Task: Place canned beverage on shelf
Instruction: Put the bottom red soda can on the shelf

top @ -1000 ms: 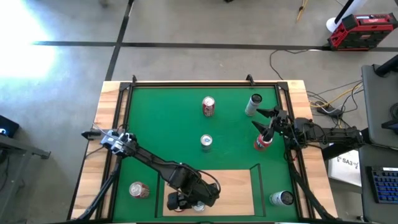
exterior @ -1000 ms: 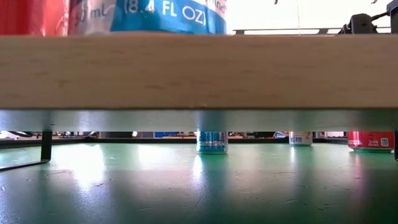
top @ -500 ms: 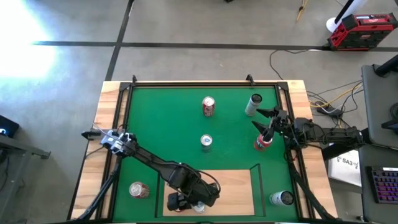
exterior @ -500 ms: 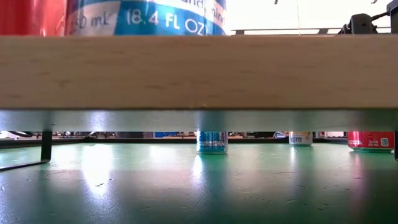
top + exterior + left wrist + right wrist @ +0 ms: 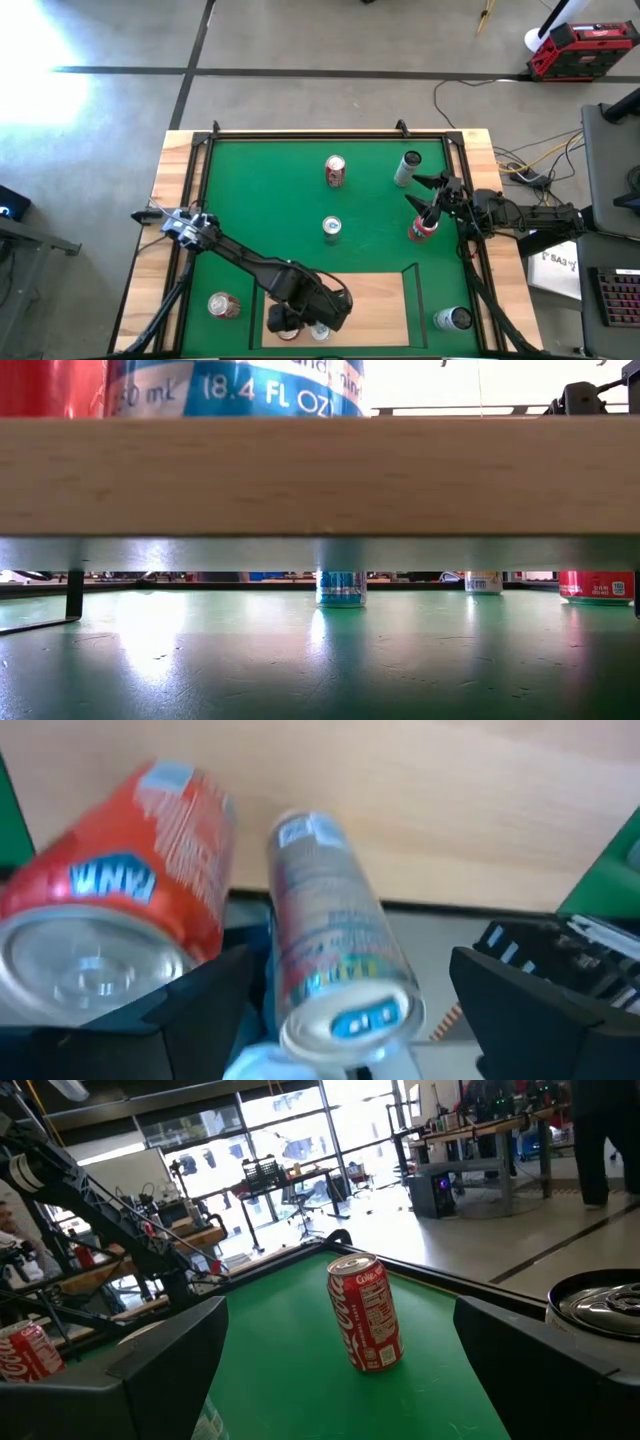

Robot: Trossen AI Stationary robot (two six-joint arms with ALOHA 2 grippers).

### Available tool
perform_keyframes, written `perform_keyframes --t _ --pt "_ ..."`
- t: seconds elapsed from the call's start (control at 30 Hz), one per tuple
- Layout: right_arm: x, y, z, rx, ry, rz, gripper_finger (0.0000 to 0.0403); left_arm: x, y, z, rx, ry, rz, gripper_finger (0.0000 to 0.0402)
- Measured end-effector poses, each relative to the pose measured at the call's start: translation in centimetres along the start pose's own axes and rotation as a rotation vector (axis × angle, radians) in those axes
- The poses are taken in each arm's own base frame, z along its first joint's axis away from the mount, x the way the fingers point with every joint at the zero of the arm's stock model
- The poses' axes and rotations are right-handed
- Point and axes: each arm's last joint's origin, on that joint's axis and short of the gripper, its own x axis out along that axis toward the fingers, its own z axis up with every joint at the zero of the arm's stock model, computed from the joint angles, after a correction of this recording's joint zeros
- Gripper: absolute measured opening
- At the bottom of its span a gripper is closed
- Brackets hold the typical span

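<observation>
1. The slim blue-and-silver can (image 5: 335, 960) stands on the shelf (image 5: 375, 300), at its near edge, between the wide-apart fingers of the left gripper (image 5: 302, 327). In the low view its label (image 5: 235, 385) reaches down to the board's top edge, so I judge it set down and let go.

2. Main risk: a red can (image 5: 115, 935) stands just beside the slim one, next to 1 finger. If the left gripper swings sideways as it lifts, a finger could clip either can. The slim one is tall and narrow, so I judge it would tip easily and could roll off the near edge.

3. Both cans are smooth, thin-walled metal cylinders with printed wraps and recessed tops. That makes them slippery and quick to roll once down.

4. The shelf is flat, pale wood with a thin black rail. In the low view it sits raised on a black leg (image 5: 74, 592) above the green mat (image 5: 270, 210), so a dropped can would fall onto the mat.

5. The right gripper (image 5: 430, 205), fingers apart, waits beside a red cola can (image 5: 424, 229) at the desk's right side. In its wrist view, another red can (image 5: 365, 1312) stands upright farther off.

6. More cans stand apart on the matte, slightly reflective mat, inside the desk's wooden border (image 5: 180, 160).
</observation>
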Motion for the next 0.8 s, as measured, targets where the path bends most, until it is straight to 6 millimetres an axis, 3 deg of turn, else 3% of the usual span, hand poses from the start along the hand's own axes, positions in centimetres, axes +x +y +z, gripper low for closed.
perform_keyframes --t 0.2,0.5,0.7,0.8 --pt "0.0 0.0 0.0 0.000 0.000 0.000 0.0381 -0.6 0.0 1.4 0.043 -0.123 0.006 0.0326" --pt "0.0 0.0 0.0 0.000 0.000 0.000 0.0381 -3.6 -0.2 4.8 0.055 -0.245 0.072 0.0326" --pt "0.0 0.0 0.0 0.000 0.000 0.001 0.0381 -6.1 -0.4 6.0 0.385 -0.507 -0.066 0.0324" --pt "0.0 0.0 0.0 0.000 0.000 0.001 0.0381 -8.0 0.3 6.7 0.439 -0.594 -0.105 0.0324"
